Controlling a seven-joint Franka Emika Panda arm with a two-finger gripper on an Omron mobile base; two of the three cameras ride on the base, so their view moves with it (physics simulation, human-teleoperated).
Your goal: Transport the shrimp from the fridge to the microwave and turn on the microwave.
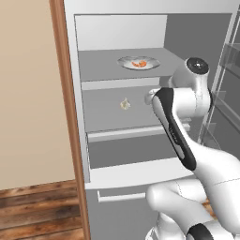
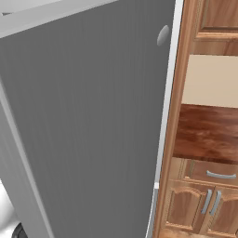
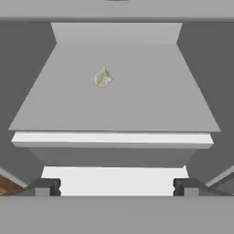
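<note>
The fridge point(image 1: 197, 35) stands open in front of me, with several flat grey shelves. On its upper shelf lies a grey plate point(image 1: 125, 61) carrying the small orange-pink shrimp point(image 1: 138, 63). One shelf down sits a pale beige garlic-like lump point(image 1: 125, 104); the hand view has the same lump point(image 3: 103, 77) on the shelf point(image 3: 137, 105) ahead. My gripper point(image 3: 116, 187) is open, its two fingertips point(image 3: 45, 186) wide apart with nothing between them. It hovers in front of that middle shelf, below the shrimp's level. The microwave is out of view.
The open fridge door with clear bins point(image 1: 228, 70) stands at the right of my arm; its grey outer face point(image 2: 93, 121) blocks the right base view. Wooden cabinets and drawers point(image 2: 209, 186) lie beyond it. A wooden post point(image 1: 65, 103) and beige wall flank the fridge's left side.
</note>
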